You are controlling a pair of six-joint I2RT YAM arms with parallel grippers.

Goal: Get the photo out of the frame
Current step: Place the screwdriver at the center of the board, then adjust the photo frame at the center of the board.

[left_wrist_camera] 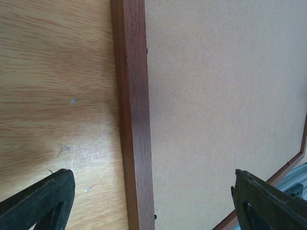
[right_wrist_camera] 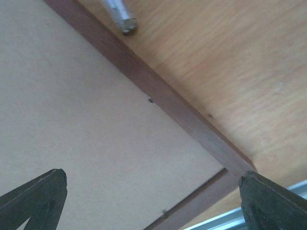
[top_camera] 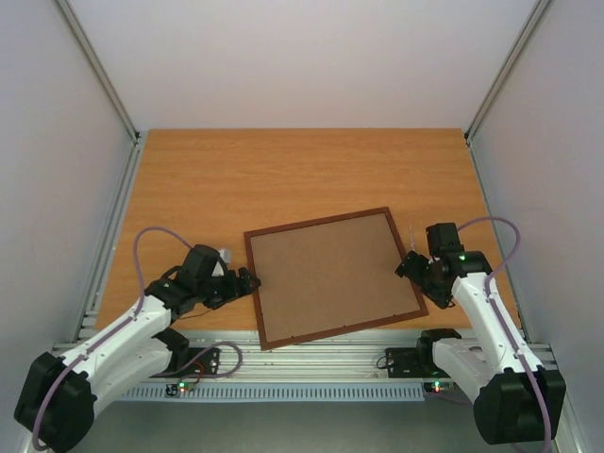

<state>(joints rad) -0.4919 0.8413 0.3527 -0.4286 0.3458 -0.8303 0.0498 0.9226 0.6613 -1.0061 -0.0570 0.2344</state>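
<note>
top view: a thin dark reddish-brown wooden rectangular frame [top_camera: 317, 222] lies flat and slightly turned on the orange-brown wooden table [top_camera: 283, 170], its brown hardboard back [top_camera: 330, 276] facing up. it sits between the two tools. the left tool [top_camera: 247, 280] is at one side rail and the right tool [top_camera: 406, 266] at the opposite one, both with fingers apart and holding nothing. the photo cannot be seen.

left wrist view: the left tool [left_wrist_camera: 152, 191] is spread wide. the frame's rail runs straight ahead between its fingers [left_wrist_camera: 43, 201], with bare table ahead of one and hardboard back ahead of the other.

right wrist view: the right tool [right_wrist_camera: 153, 187] is spread wide over the back. the rail crosses diagonally ahead, its corner just beside one fingertip [right_wrist_camera: 252, 179]. a grey metal rod tip [right_wrist_camera: 122, 17] shows farther ahead, over the rail.
</note>
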